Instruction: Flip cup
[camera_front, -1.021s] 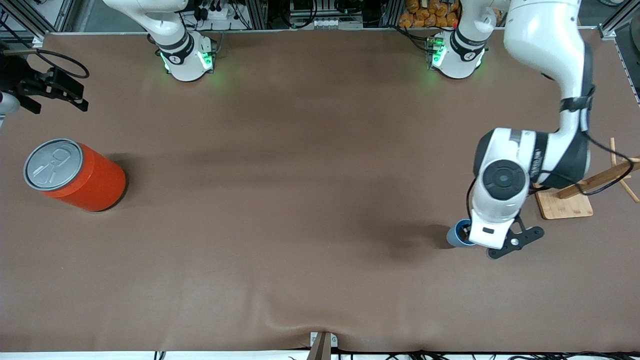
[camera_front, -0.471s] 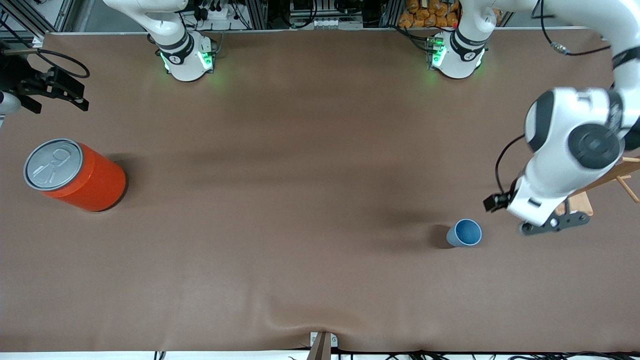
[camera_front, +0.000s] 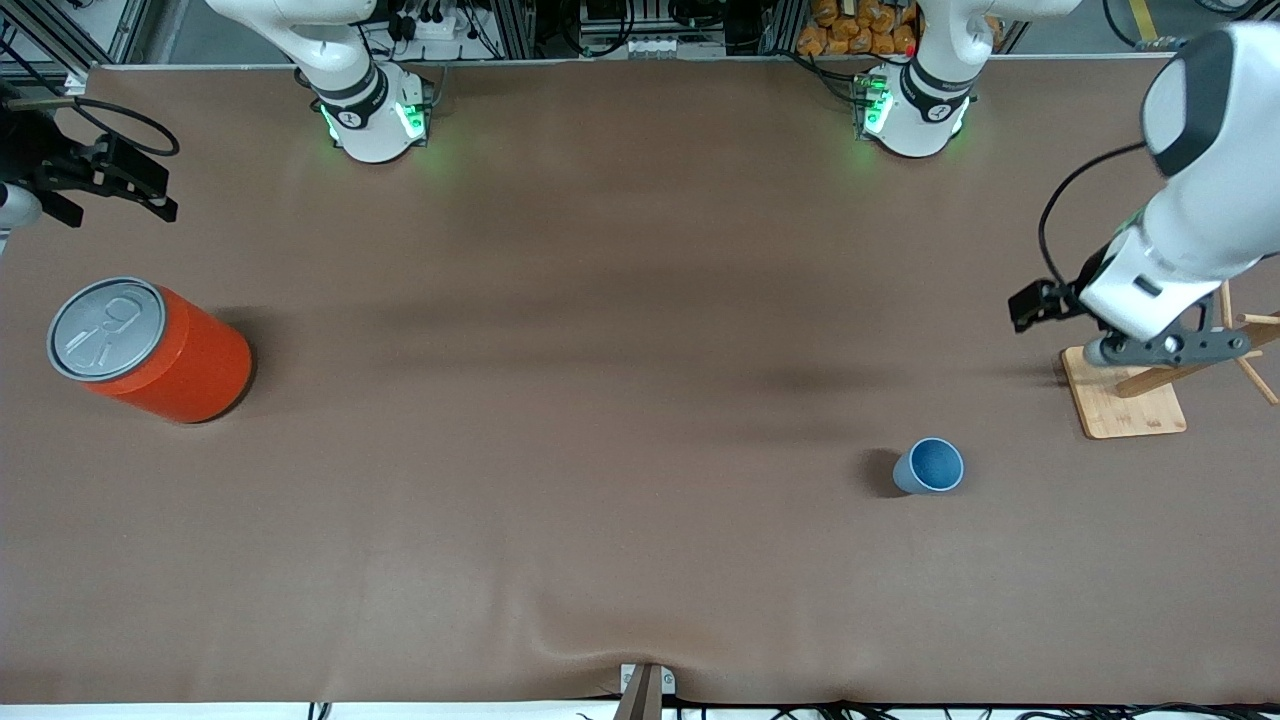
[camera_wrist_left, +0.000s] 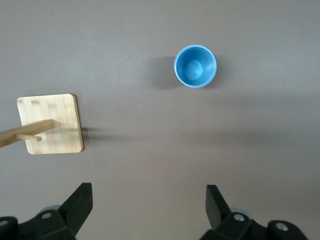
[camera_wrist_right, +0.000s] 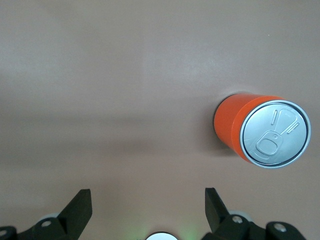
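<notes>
The small light blue cup (camera_front: 930, 466) stands upright on the brown table, mouth up, toward the left arm's end. It also shows in the left wrist view (camera_wrist_left: 195, 66), with its darker blue inside visible. My left gripper (camera_front: 1165, 350) is open and empty, up in the air over bare table to the side of the wooden stand, apart from the cup; its jaws are spread wide in the left wrist view (camera_wrist_left: 149, 202). My right gripper (camera_front: 130, 190) is open and empty and waits at the right arm's end of the table, its jaws wide apart in the right wrist view (camera_wrist_right: 147, 202).
A big orange can (camera_front: 150, 350) with a grey pull-tab lid stands at the right arm's end and shows in the right wrist view (camera_wrist_right: 262, 132). A wooden stand (camera_front: 1125, 405) with a square base and slanted pegs sits at the left arm's end, beside the cup (camera_wrist_left: 50, 122).
My left gripper has left the cup and moved up and away, to over bare table beside the wooden stand. The cup stays upright in the same spot. The right arm has not moved.
</notes>
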